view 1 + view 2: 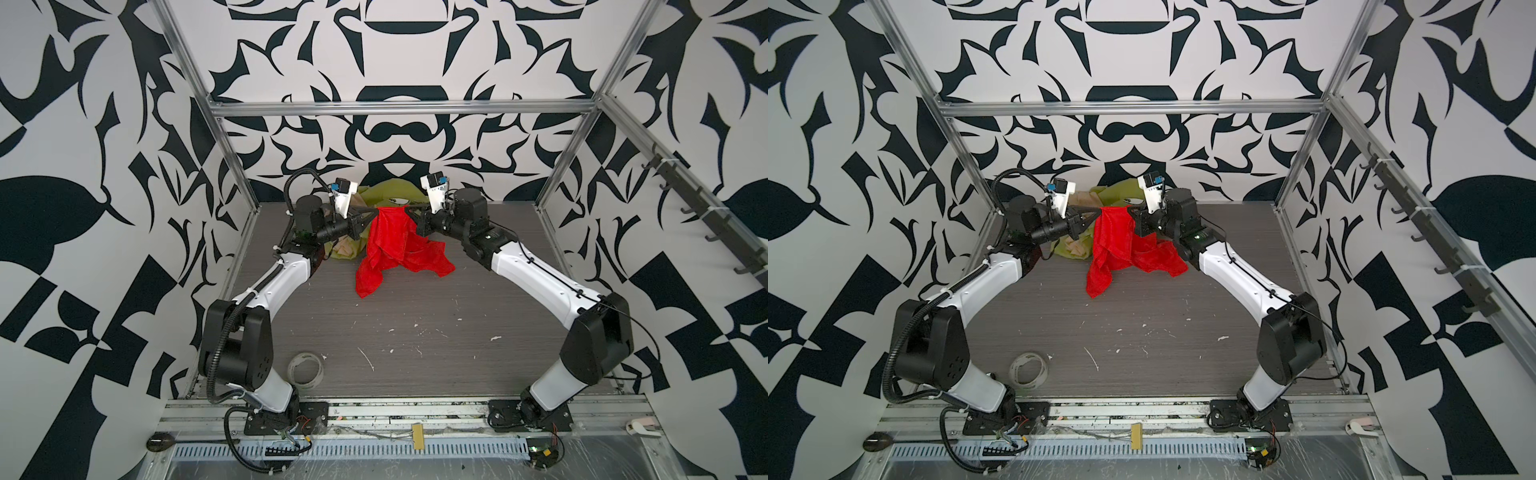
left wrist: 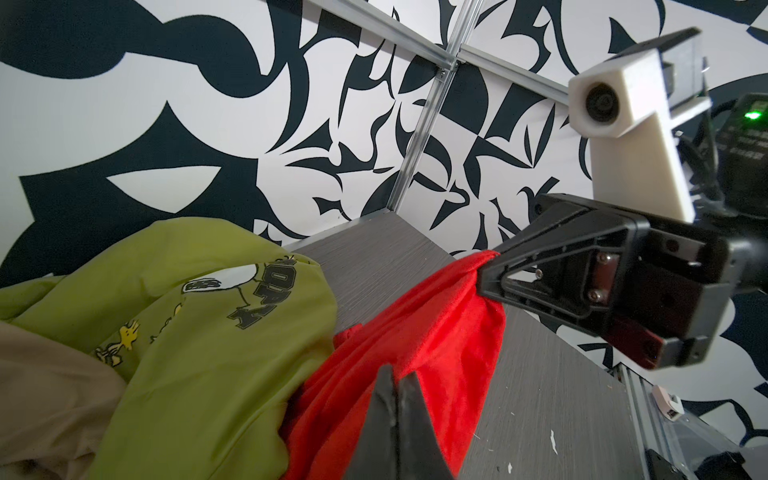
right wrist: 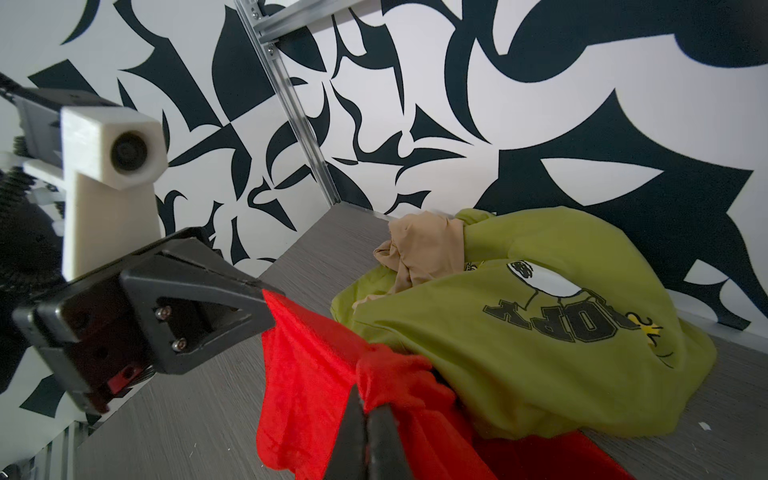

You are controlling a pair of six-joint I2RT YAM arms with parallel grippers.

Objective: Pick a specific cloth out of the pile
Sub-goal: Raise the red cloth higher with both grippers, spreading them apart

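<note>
Roll of clear tape (image 1: 306, 370) — lies flat on the grey worktop (image 1: 415, 324) at the near left, beside the left arm's base and well apart from the garments.

Left gripper (image 1: 372, 213) — raised above the worktop toward the far side and pointing inward, jaws closed on the left upper corner of the red cloth (image 1: 388, 245). The right wrist view shows the fabric bunched at the tip of this gripper (image 3: 266, 305).

Pile (image 1: 384, 190) — heaped against the back wall behind both grippers. It consists of an olive-green shirt (image 2: 208, 316) with dark lettering and a cartoon print, and a beige cloth (image 3: 419, 245) at the shirt's left end.

Red cloth — out of the pile and in front of it. Its top edge is stretched between the two grippers, and the rest hangs down with the lower folds resting on the worktop. It touches the shirt.

Right gripper (image 1: 408, 212) — level with the left one and pointing inward, jaws closed on the cloth's right upper corner. The left wrist view shows this gripper (image 2: 492, 270) pinching gathered fabric.
</note>
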